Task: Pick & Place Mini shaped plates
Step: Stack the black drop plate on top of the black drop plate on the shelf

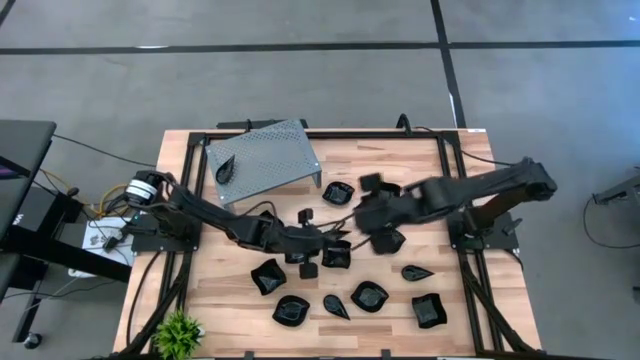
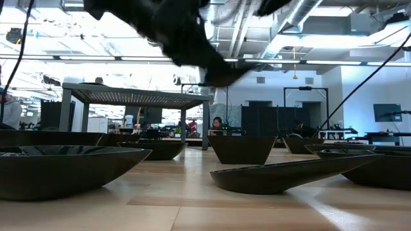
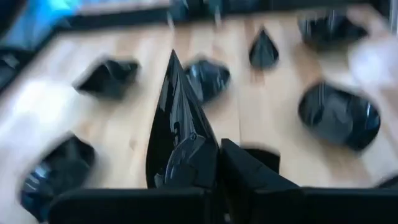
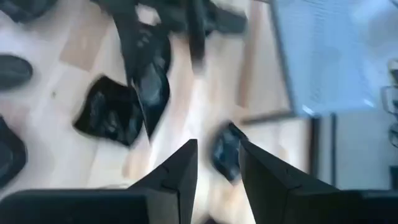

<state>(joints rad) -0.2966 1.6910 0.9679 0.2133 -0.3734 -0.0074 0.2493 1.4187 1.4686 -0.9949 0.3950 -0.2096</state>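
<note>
Several glossy black mini shaped plates lie spread over the wooden table (image 1: 230, 300), among them a round one (image 1: 369, 296) and a squarish one (image 1: 429, 310). My left gripper (image 1: 335, 248) reaches to the table's middle and is shut on a teardrop plate (image 3: 177, 124). My right gripper (image 1: 372, 222) hangs open above the middle right, nothing between its fingers (image 4: 180, 168); a small plate (image 4: 225, 152) lies on the table below it. One teardrop plate (image 1: 226, 170) rests on the grey perforated stand (image 1: 270, 155). My left gripper pinches the teardrop plate between its two fingers at the plate's broad end (image 3: 186, 158). The plate stands on edge in the hold, and its pointed tip (image 3: 173, 59) sticks out forward, away from the fingers. It is off the boards.
The grey stand sits at the table's far left. A black frame (image 1: 445, 160) runs along the table's edges. A small green plant (image 1: 178, 332) stands at the near left corner. Bare wood shows at the near left and far right.
</note>
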